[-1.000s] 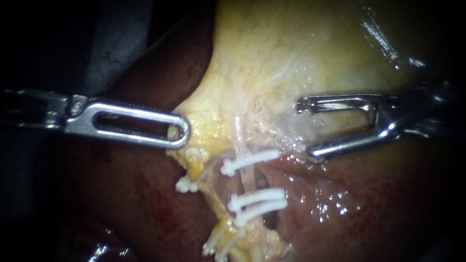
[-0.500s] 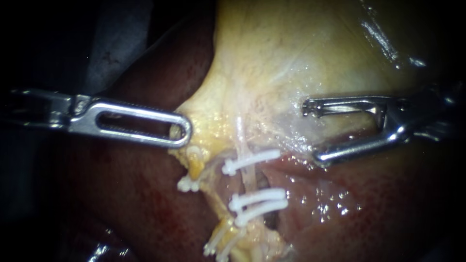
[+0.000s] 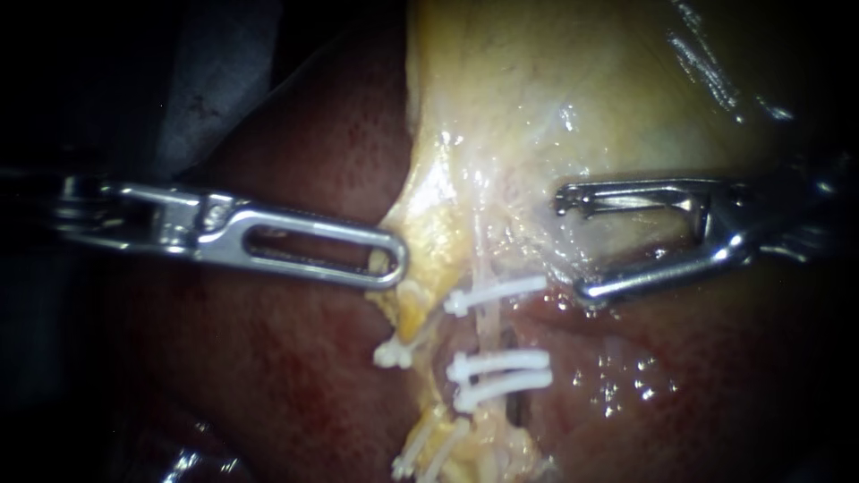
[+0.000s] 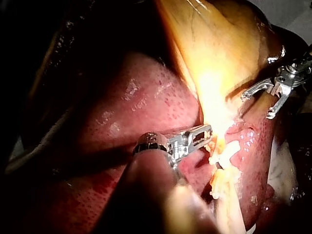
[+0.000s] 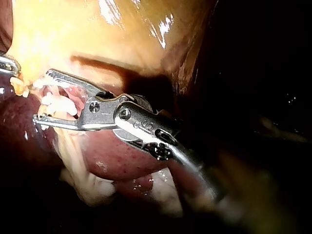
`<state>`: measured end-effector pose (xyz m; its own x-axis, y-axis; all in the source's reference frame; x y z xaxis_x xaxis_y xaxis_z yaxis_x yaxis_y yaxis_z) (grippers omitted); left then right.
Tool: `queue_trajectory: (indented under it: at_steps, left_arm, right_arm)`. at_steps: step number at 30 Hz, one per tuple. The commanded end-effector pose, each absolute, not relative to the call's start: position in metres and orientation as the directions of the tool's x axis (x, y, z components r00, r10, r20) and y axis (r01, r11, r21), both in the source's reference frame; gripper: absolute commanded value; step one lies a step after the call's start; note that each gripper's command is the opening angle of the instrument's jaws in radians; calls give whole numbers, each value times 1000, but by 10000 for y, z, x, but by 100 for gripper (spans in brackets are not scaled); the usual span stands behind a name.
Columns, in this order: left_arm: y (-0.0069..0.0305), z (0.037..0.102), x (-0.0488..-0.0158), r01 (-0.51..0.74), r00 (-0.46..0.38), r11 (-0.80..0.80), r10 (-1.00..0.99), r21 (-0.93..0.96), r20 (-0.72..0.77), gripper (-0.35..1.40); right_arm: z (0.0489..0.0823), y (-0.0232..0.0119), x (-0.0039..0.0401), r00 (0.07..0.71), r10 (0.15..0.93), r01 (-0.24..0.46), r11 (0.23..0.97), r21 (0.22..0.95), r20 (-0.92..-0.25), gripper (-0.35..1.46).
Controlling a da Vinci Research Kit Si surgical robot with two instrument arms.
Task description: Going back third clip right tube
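Note:
A thin pale right tube (image 3: 484, 268) runs down from the yellow gallbladder (image 3: 573, 89). It carries three white clips: one (image 3: 497, 293) higher up and a pair (image 3: 499, 372) lower down. My right instrument (image 3: 568, 246) stands just right of the upper clip, its jaws open and empty; in its wrist view (image 5: 43, 96) the clips (image 5: 56, 105) show between the open jaws. My left instrument (image 3: 394, 264) has its slotted jaws shut on the yellow gallbladder tissue at the neck, also seen in the left wrist view (image 4: 207, 132).
Dark red liver (image 3: 268, 358) lies under and around both instruments. A second stub to the left bears a white clip (image 3: 394, 354), and more clips (image 3: 420, 456) sit lower down. The right instrument (image 4: 263, 95) shows open beyond the gallbladder in the left wrist view.
My left instrument has moved to the right, carrying the gallbladder neck, the tube and the clips with it. The right instrument's open jaws stay almost where they were.

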<state>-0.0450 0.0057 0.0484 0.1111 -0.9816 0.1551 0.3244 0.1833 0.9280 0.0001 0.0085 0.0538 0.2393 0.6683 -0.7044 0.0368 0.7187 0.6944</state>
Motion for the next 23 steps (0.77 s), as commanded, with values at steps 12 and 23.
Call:
queue_trajectory:
  at_steps: [12, 23]
  left_arm:
    - [51, 494, -463, 319, 123, 189, -980, 929, 157, -35]
    - [51, 493, -463, 319, 123, 189, -980, 929, 157, -35]
  right_arm:
    - [538, 84, 1, 239, 668, 37, 719, 694, -704, 60]
    - [538, 84, 1, 239, 668, 37, 719, 694, -704, 60]
